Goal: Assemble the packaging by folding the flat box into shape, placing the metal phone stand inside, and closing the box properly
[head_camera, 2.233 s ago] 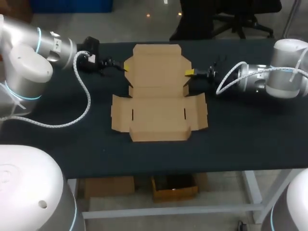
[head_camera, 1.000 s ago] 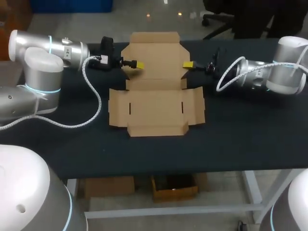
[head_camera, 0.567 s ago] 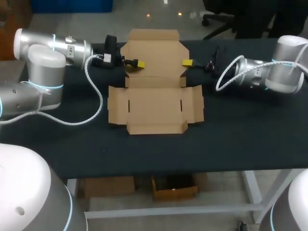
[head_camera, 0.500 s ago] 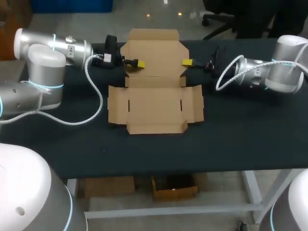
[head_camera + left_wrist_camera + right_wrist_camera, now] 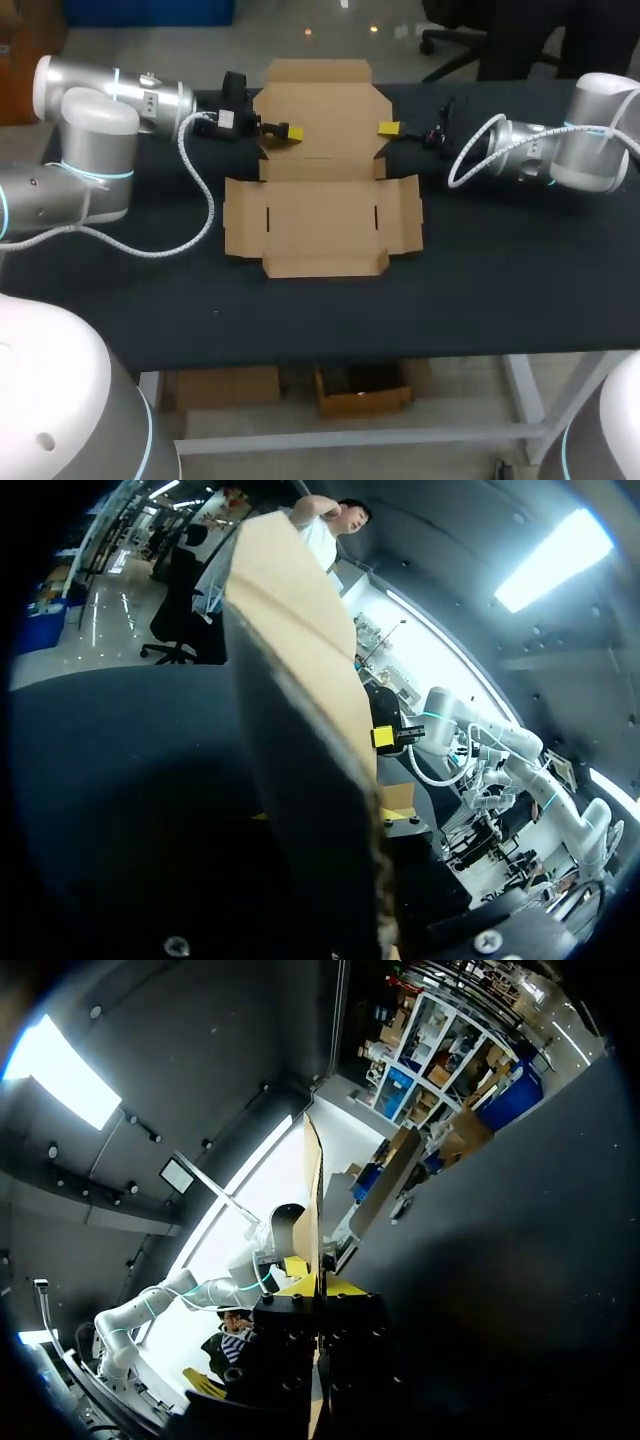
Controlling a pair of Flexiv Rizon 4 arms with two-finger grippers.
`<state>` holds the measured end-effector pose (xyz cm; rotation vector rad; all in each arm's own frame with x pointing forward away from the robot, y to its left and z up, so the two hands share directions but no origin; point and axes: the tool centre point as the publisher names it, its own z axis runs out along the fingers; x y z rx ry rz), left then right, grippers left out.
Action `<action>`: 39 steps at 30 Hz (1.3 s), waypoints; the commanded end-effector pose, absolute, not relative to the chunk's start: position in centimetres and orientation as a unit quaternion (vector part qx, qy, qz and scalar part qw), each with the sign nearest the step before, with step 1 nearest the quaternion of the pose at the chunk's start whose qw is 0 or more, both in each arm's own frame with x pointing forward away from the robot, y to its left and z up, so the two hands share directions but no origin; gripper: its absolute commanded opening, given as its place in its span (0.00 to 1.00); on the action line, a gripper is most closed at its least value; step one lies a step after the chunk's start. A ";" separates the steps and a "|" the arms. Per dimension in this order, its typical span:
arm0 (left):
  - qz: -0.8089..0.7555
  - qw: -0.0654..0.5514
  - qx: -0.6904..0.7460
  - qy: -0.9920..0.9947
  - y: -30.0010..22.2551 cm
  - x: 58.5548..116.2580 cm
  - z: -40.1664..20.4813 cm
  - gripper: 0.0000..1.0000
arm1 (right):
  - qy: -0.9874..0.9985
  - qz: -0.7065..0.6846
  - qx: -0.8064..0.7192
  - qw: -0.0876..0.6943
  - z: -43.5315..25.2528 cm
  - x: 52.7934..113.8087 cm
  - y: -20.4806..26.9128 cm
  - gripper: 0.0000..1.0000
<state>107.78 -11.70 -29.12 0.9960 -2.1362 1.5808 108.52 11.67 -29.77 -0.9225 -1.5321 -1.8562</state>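
Left fingers (image 5: 293,131) are closing on the left edge of the rear flap (image 5: 322,100); right fingers (image 5: 388,128) pinch its right edge. Flap is tilted up, edge-on between the fingers in both wrist views. Rest of box (image 5: 322,222) lies flat, unfolded, mid surface (image 5: 500,270), one arm each side.
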 end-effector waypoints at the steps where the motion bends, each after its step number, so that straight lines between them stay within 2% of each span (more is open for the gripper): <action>1: 0.552 0.155 0.345 -0.743 -11.5 108.0 -29.3 0.35 | -0.569 -0.695 -0.336 0.283 -30.0 108.8 11.6 0.00; 7: 0.553 0.157 0.346 -0.742 -11.3 108.0 -29.4 0.35 | -0.570 -0.695 -0.335 0.283 -29.9 108.8 11.6 0.00; 12: 0.553 0.158 0.346 -0.741 -11.2 108.0 -29.4 0.30 | -0.570 -0.695 -0.335 0.283 -29.9 108.8 11.6 0.00; 14: 0.553 0.159 0.345 -0.741 -11.1 108.0 -29.4 0.17 | -0.570 -0.695 -0.334 0.283 -29.9 108.8 11.7 0.00; 17: 0.553 0.162 0.343 -0.742 -11.1 108.1 -29.4 0.04 | -0.571 -0.695 -0.334 0.282 -29.8 108.8 11.6 0.00; 19: 0.553 0.163 0.342 -0.742 -11.1 108.1 -29.4 0.00 | -0.571 -0.695 -0.334 0.282 -29.8 108.8 11.6 0.00; 36: 0.557 0.170 0.322 -0.747 -11.3 108.1 -29.5 0.00 | -0.569 -0.699 -0.329 0.283 -29.6 108.7 11.5 0.00; 39: 0.559 0.171 0.319 -0.746 -11.3 108.3 -29.6 0.00 | -0.568 -0.700 -0.330 0.282 -29.5 108.5 11.2 0.36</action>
